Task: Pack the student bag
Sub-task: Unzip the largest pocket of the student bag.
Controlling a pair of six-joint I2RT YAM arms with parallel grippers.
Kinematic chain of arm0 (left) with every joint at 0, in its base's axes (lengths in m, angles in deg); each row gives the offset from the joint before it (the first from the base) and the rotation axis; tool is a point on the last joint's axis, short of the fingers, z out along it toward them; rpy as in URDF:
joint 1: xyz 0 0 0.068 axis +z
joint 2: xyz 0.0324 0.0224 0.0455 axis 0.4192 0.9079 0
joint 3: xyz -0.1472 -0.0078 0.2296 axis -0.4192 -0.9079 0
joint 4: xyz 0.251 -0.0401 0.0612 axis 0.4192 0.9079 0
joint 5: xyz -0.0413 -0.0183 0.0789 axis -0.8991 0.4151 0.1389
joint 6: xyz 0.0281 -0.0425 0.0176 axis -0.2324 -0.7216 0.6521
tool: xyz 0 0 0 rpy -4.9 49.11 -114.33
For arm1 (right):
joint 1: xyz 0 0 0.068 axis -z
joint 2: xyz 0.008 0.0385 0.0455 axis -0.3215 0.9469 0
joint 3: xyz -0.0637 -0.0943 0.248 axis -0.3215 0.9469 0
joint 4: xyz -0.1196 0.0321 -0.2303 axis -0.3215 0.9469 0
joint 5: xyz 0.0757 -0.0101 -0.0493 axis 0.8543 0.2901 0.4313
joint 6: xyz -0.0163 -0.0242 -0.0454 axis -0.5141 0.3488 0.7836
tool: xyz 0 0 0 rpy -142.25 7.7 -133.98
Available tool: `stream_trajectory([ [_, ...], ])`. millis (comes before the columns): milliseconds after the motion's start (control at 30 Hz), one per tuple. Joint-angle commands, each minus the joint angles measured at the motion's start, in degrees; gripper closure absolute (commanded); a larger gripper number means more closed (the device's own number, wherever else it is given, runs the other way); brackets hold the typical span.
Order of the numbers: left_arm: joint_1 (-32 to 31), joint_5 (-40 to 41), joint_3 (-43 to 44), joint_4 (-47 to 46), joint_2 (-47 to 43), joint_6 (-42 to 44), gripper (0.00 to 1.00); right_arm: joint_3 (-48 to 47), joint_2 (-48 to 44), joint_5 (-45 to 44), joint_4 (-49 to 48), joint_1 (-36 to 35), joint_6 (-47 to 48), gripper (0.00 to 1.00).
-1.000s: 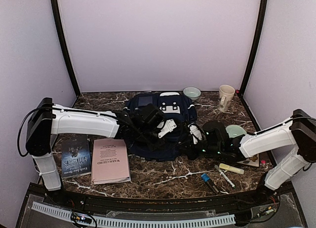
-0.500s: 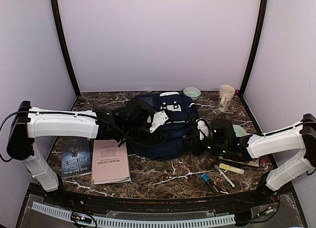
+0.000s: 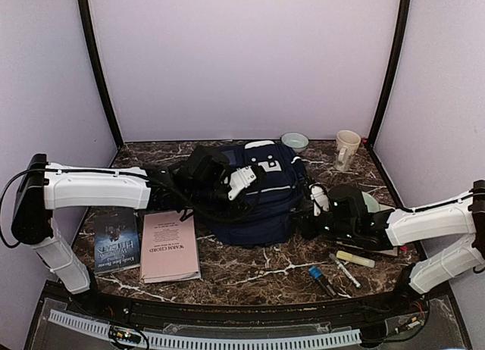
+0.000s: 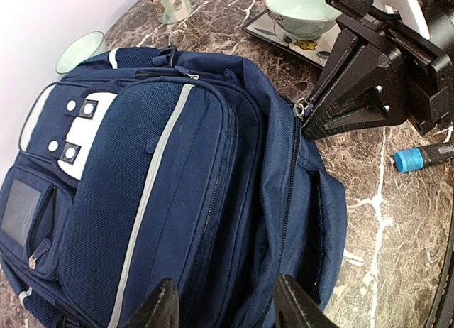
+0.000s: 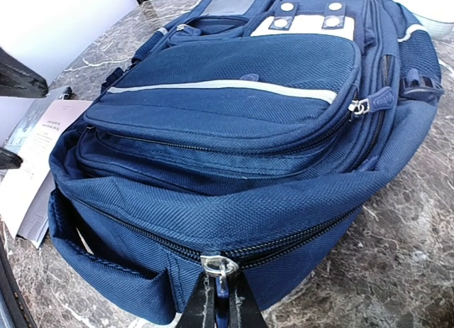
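The large navy-blue fabric student bag (image 3: 258,214) lies flat at the centre of the dark marbled table (image 3: 258,268), front pocket facing up. The left gripper (image 4: 228,305) hovers over the bag's front panel with its fingers spread (nothing between them). The right gripper (image 5: 216,303), at the bag's 4 o'clock edge, is pressed together on the silver metal zipper pull (image 5: 217,265) of a side zip. A pink paperback booklet (image 3: 169,246) lies just beside the bag at its 8 o'clock.
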Motion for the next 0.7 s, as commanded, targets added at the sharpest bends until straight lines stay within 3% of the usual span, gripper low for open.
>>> stream_trajectory([
  [0,1.3,-8.6,3.0,-0.9,2.5,0.7,0.52,0.8,-2.4,-3.0,-2.8,0.5,-0.7,1.00],
  [400,3.7,-19.9,6.7,-0.5,8.2,-0.1,0.51,1.2,-1.5,-3.4,-3.4,0.6,0.1,1.00],
  [667,3.8,-18.9,10.7,1.5,13.3,-0.5,0.57,1.2,-1.1,-3.1,-3.5,0.6,0.3,1.00],
])
